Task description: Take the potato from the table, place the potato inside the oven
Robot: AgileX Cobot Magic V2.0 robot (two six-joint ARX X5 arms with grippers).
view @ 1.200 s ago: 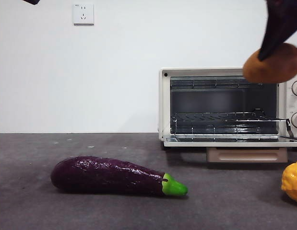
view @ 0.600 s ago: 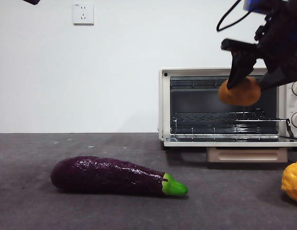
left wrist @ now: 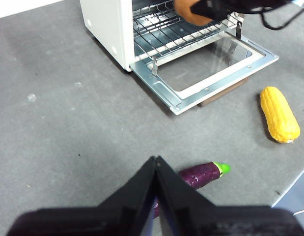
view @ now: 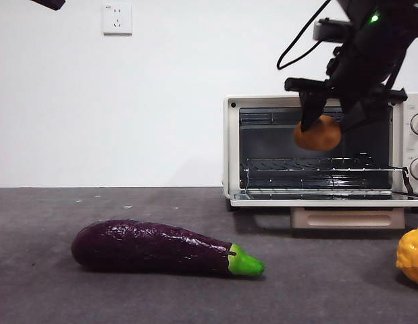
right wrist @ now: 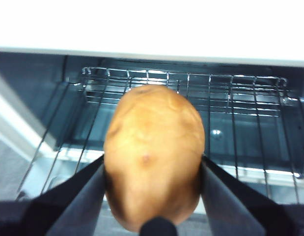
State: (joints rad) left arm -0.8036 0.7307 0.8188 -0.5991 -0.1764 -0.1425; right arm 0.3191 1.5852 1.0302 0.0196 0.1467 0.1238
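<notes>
My right gripper (view: 328,120) is shut on the orange-brown potato (view: 317,133), holding it in the air in front of the open mouth of the cream-white oven (view: 230,148), above the wire rack (view: 310,165). In the right wrist view the potato (right wrist: 154,155) fills the space between the black jaws of the right gripper (right wrist: 152,194), with the rack (right wrist: 240,98) just behind it. The left wrist view shows the potato (left wrist: 188,11) at the oven's (left wrist: 107,24) opening. My left gripper (left wrist: 156,169) hangs high over the table (left wrist: 58,113), shut and empty.
A long purple eggplant (view: 161,248) with a green tip lies on the table in front. A yellow corn cob (left wrist: 279,114) lies right of the oven's lowered glass door (left wrist: 206,73). A socket (view: 117,19) sits on the white wall.
The right gripper has carried the potato leftward and down from the upper right, and away from the camera, to the front of the oven's opening. The eggplant and corn have not moved.
</notes>
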